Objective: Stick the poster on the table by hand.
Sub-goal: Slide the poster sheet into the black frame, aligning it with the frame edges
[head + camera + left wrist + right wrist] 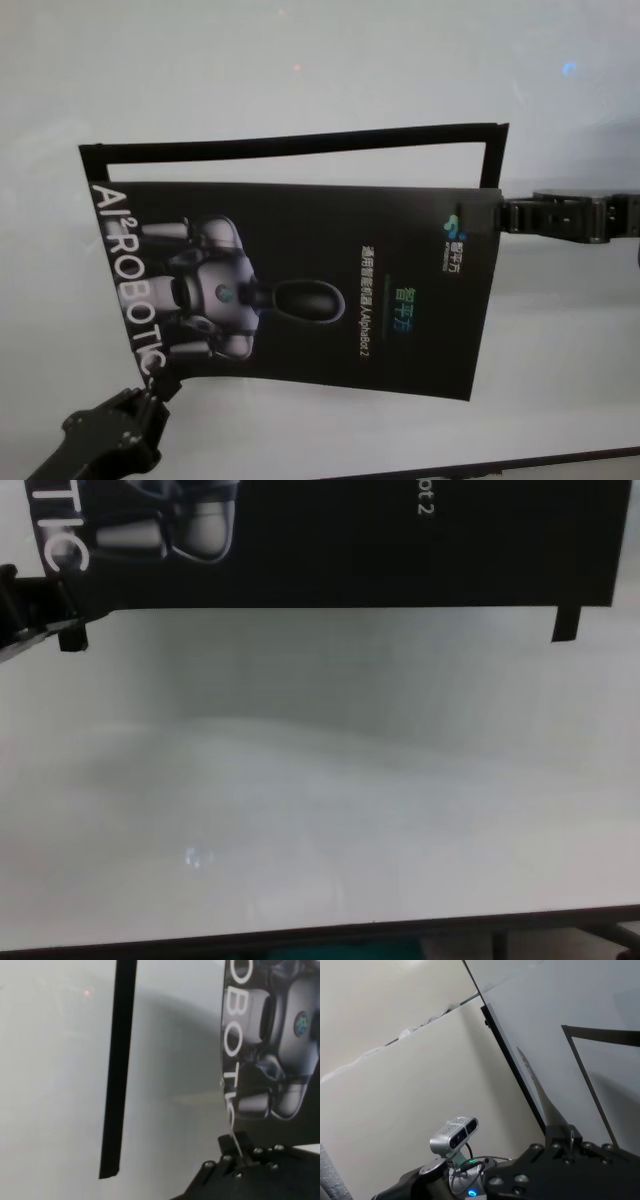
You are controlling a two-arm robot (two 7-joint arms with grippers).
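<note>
The poster (330,280) is a black glossy sheet with a grey-white robot picture and white lettering, and it is held over the white table (300,60). My left gripper (152,388) is shut on its near left corner, by the lettering. In the left wrist view the fingers (239,1155) pinch the sheet's thin edge (227,1110). My right gripper (500,213) is shut on the far right corner. The right wrist view shows the sheet edge-on (540,1095) rising from that gripper (565,1135). The poster's near edge (350,550) casts a soft shadow on the tabletop.
Narrow black tape strips (300,142) outline a frame on the table behind and beside the poster; one strip (117,1070) lies left of the sheet. Two short black tabs (567,623) stick out below the poster's near edge. The table's dark front edge (320,938) runs close by.
</note>
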